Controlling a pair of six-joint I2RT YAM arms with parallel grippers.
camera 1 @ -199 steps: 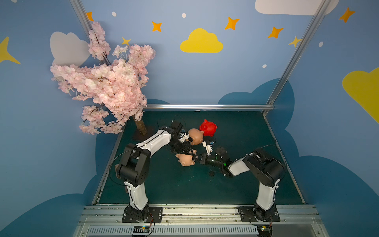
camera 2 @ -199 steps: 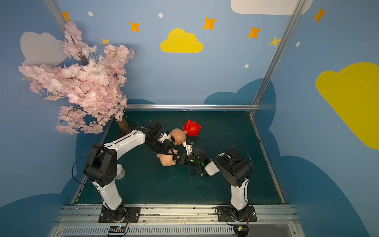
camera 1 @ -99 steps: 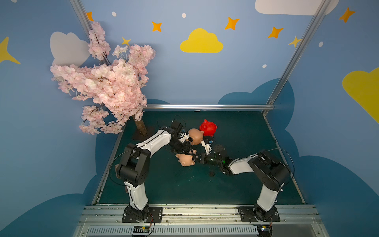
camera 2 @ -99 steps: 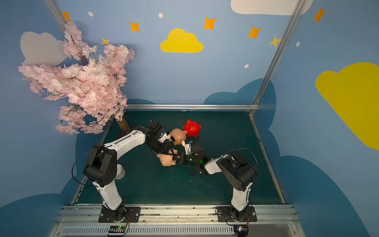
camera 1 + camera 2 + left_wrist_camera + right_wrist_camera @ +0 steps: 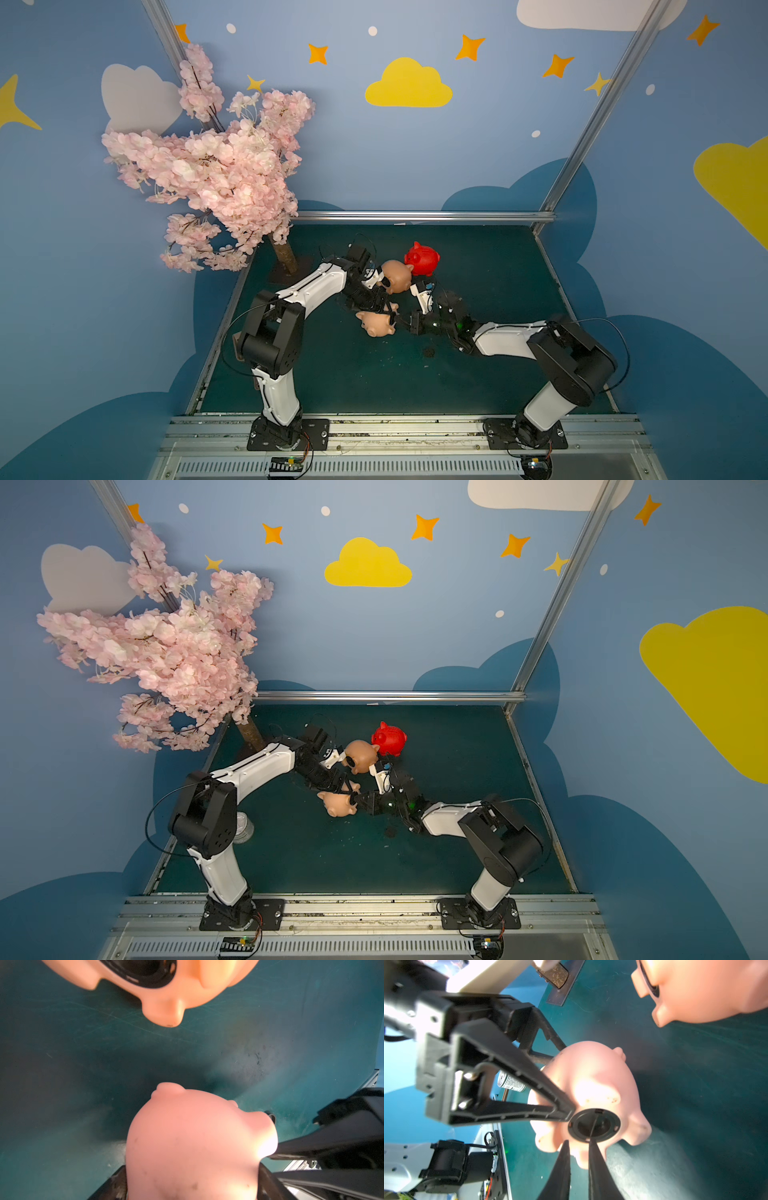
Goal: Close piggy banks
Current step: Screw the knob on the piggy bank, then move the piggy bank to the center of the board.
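Peach piggy bank (image 5: 591, 1084), smooth, rounded

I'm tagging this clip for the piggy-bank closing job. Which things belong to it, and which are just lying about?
For the job: red piggy bank; far tan piggy bank; near tan piggy bank, in the left gripper; its belly plug; loose dark plug on the mat.
Lying about: blossom tree; small labelled can.
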